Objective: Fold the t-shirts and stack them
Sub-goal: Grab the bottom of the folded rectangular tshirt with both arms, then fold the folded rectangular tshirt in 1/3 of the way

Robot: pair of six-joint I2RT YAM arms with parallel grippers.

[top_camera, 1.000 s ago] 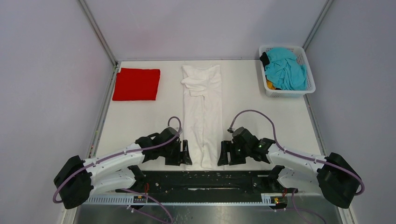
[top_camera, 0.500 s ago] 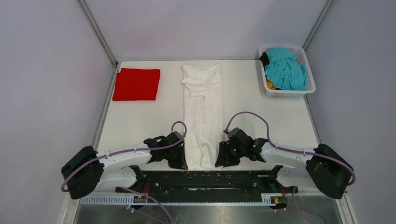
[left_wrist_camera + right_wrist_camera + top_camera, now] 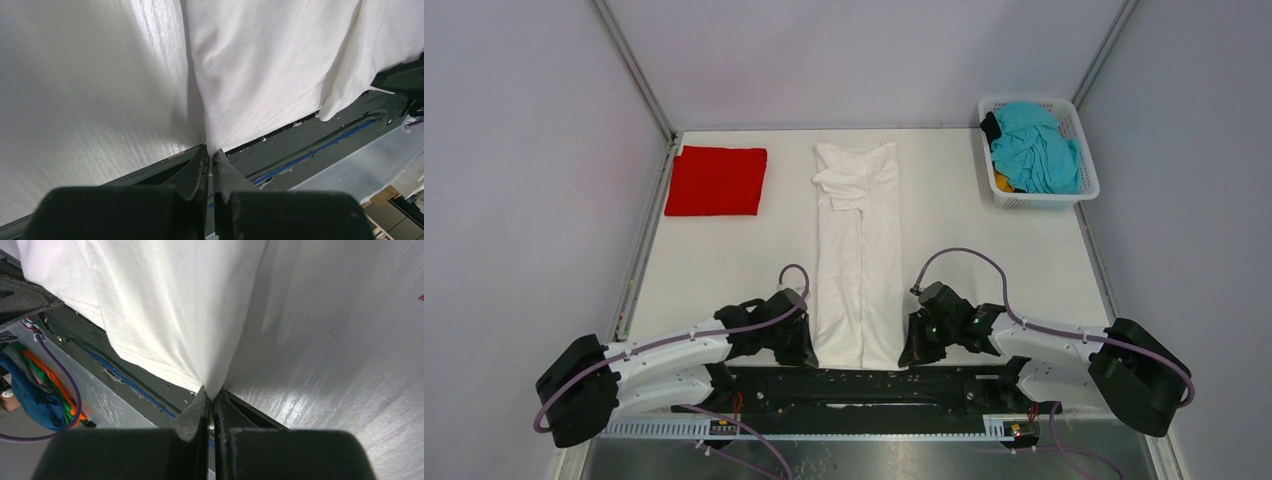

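The white shirt [image 3: 859, 250] lies as a long strip down the middle of the table [image 3: 724, 270], hem at the near edge. The left gripper [image 3: 210, 154] and right gripper [image 3: 210, 395] each clamp a hem corner. Advice: lift both corners level and carry the hem towards the collar without slack.

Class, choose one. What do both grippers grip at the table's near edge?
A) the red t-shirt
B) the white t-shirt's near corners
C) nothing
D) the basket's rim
B: the wrist views show the left gripper and the right gripper each shut on a corner of the white t-shirt.
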